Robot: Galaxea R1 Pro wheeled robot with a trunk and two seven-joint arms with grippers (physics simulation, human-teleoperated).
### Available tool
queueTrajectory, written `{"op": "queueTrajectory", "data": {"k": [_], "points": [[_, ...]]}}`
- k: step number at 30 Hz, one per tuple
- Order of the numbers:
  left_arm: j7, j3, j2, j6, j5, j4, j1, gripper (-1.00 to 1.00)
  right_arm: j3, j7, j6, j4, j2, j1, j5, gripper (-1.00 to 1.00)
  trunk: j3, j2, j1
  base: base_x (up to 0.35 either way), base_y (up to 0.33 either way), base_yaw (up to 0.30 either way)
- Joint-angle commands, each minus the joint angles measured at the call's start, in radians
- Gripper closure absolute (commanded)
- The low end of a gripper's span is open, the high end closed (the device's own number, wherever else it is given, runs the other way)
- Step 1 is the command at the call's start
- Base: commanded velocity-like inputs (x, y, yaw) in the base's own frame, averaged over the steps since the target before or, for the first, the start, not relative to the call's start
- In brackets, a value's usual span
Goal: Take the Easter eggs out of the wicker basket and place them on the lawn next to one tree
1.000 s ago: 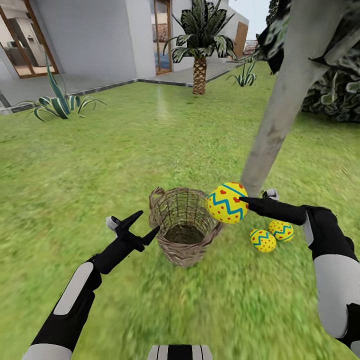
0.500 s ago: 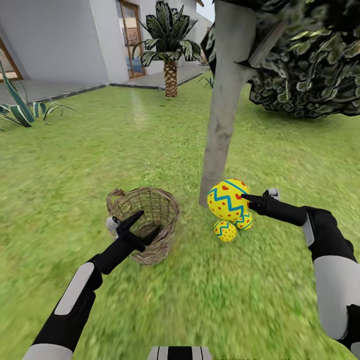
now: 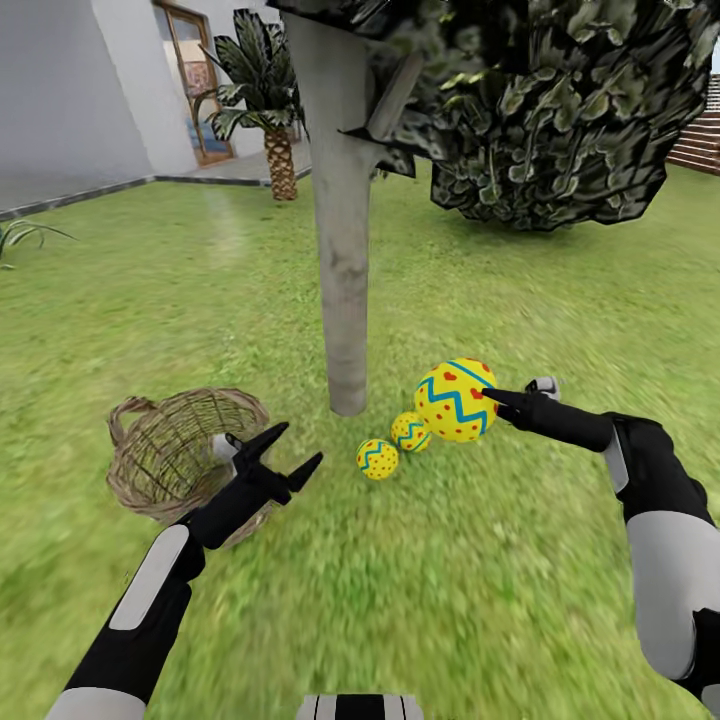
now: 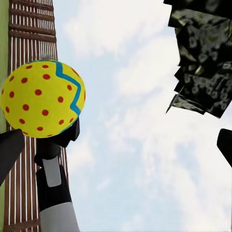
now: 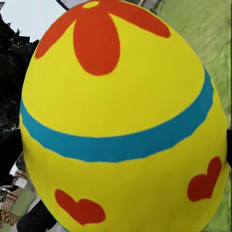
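- The black two-fingered right gripper (image 3: pixel 488 398) is clamped on a yellow Easter egg with a blue zigzag band and red hearts (image 3: pixel 455 401), held above the grass; up close that held egg (image 5: pixel 123 121) shows a red flower mark, a blue band and red hearts.
- From the left wrist camera the same egg (image 4: pixel 42 99) sits at the tip of the right gripper (image 4: pixel 63 137) mostly against a brown slatted fence, red dots facing that camera.
- The black left gripper (image 3: pixel 285 450) hangs with its fingers spread and nothing between them, just beside the basket.
- Two smaller-looking yellow eggs with blue zigzags and red dots lie on the bright green lawn (image 3: pixel 470 600): one (image 3: pixel 411 431) just under the held egg, the other (image 3: pixel 378 458) beside it; I cannot tell whether they touch.
- Both lie near the foot of the straight, pale grey-beige tree trunk (image 3: pixel 343 260), whose dark mottled crown (image 3: pixel 540 110) spreads overhead.
- The round tan wicker basket with a small loop handle (image 3: pixel 175 450) stands on the grass on the trunk's other side, towards the left arm; no egg shows inside.
- Beyond are a scaly-trunked palm (image 3: pixel 275 110) and a pale house wall (image 3: pixel 70 100).
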Motion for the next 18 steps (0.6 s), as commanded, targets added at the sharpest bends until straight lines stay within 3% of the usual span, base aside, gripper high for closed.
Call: {"op": "queueTrajectory", "data": {"k": [1, 7, 11, 15, 18], "points": [[-0.004, -0.001, 0.001, 0.002, -0.001, 0.000, -0.001, -1.00, -0.001, 0.003, 0.010, 0.000, 0.000, 0.000, 0.001, 1.00, 0.000, 0.000, 0.000, 0.000, -0.346, -0.275], [-0.003, -0.001, 0.000, 0.002, -0.001, 0.003, -0.001, -1.00, -0.001, -0.024, 0.009, 0.000, 0.001, 0.000, 0.008, 1.00, 0.002, 0.000, 0.000, 0.000, -0.346, -0.094], [-0.003, -0.001, -0.001, 0.001, -0.001, 0.007, -0.001, -1.00, -0.001, -0.151, 0.002, -0.007, 0.001, 0.000, 0.011, 1.00, 0.002, 0.000, 0.000, 0.000, -0.346, 0.006], [-0.003, -0.002, -0.001, 0.001, -0.001, 0.010, -0.001, -1.00, 0.000, -0.275, -0.062, -0.015, 0.003, 0.001, 0.017, 1.00, 0.002, 0.000, 0.000, 0.000, -0.346, 0.236], [-0.003, -0.002, -0.001, 0.001, -0.001, 0.011, -0.001, -1.00, 0.001, -0.291, -0.068, -0.017, 0.003, 0.000, 0.019, 1.00, 0.002, 0.000, 0.000, 0.000, -0.346, 0.294]]}}
